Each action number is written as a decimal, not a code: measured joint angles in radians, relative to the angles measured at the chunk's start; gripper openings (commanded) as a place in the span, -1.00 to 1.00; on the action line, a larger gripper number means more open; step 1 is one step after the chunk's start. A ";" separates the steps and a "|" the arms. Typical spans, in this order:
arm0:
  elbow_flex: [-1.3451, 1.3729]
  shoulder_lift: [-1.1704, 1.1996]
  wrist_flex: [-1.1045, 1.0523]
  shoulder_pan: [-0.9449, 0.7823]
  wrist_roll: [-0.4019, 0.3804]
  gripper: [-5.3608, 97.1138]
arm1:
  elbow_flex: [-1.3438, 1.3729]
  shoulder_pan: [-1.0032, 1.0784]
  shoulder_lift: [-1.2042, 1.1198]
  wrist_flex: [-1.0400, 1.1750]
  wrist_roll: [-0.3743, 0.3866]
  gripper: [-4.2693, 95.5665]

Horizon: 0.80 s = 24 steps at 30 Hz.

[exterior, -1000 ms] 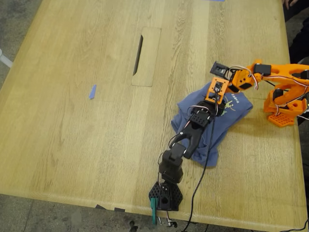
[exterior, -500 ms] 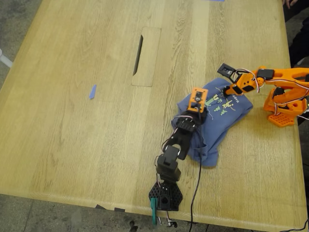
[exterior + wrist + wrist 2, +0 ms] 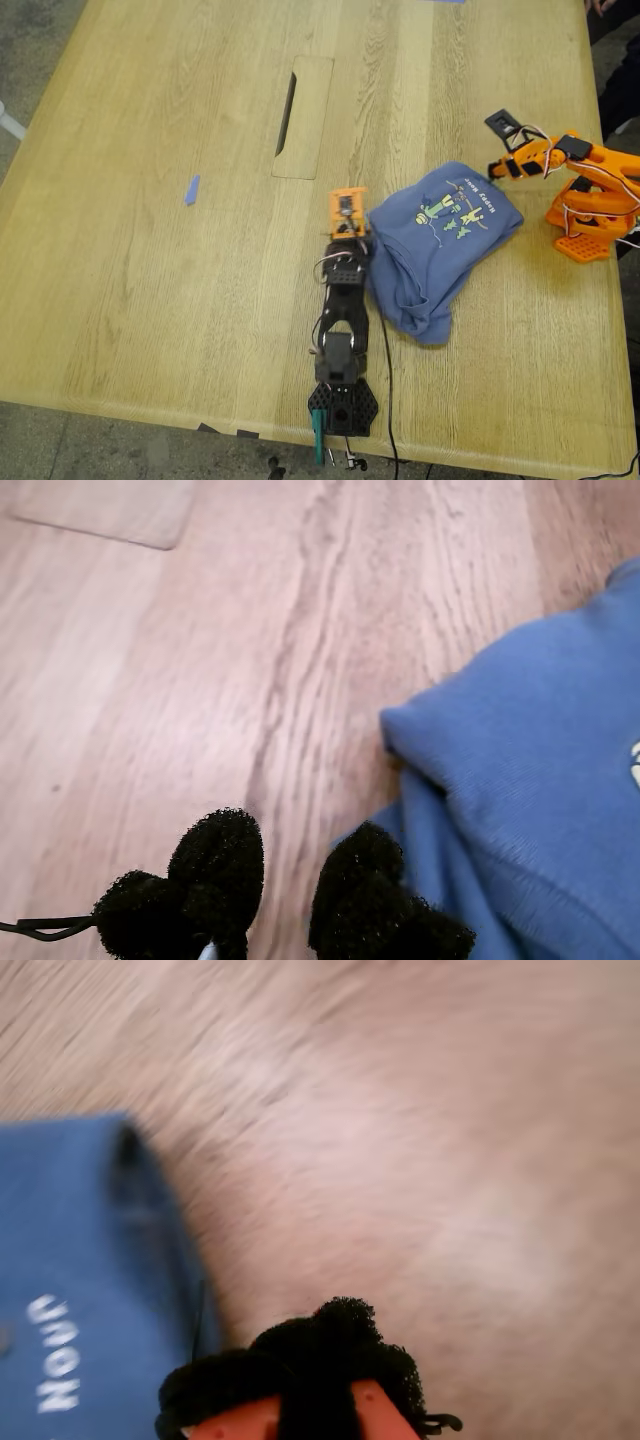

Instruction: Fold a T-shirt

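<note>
The slate-blue T-shirt (image 3: 440, 240) lies in a rumpled heap on the wooden table (image 3: 170, 280), print and white text facing up. My first gripper (image 3: 348, 222), on the black arm, hovers just off the shirt's edge on the exterior view's left. In the first wrist view its black padded fingers (image 3: 220, 865) stand a little apart, empty (image 3: 290, 880), with the shirt (image 3: 530, 760) beside one pad. My second gripper (image 3: 508, 130), on the orange arm, is off the shirt's far corner. In the second wrist view its pads (image 3: 330, 1355) are together and empty, beside the shirt (image 3: 70, 1290).
A cable-slot plate (image 3: 303, 115) is set into the table beyond the black arm. A small blue tape strip (image 3: 191, 189) lies at the exterior view's left. The orange arm's base (image 3: 585, 225) stands at the right edge, the black arm's base (image 3: 342, 405) at the near edge.
Both grippers were over the shirt. The black arm has swung off it to the exterior view's left, the orange arm has pulled back to the right, and the shirt lies free with its print uncovered.
</note>
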 measured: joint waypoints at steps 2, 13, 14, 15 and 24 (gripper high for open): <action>0.046 0.075 0.018 -0.063 0.000 -0.63 | 0.018 0.083 0.069 0.032 -0.005 -0.91; 0.262 0.419 0.133 -0.574 0.002 -0.66 | 0.169 0.690 0.410 0.143 -0.051 -0.91; 0.281 0.446 0.146 -0.624 0.002 -0.66 | 0.195 0.742 0.456 0.150 -0.067 -0.91; 0.299 0.476 0.160 -0.673 -0.002 -0.66 | 0.218 0.801 0.506 0.166 -0.080 -0.91; 0.511 0.959 0.485 -1.089 0.000 -0.75 | 0.285 1.161 0.637 0.287 -0.120 -0.91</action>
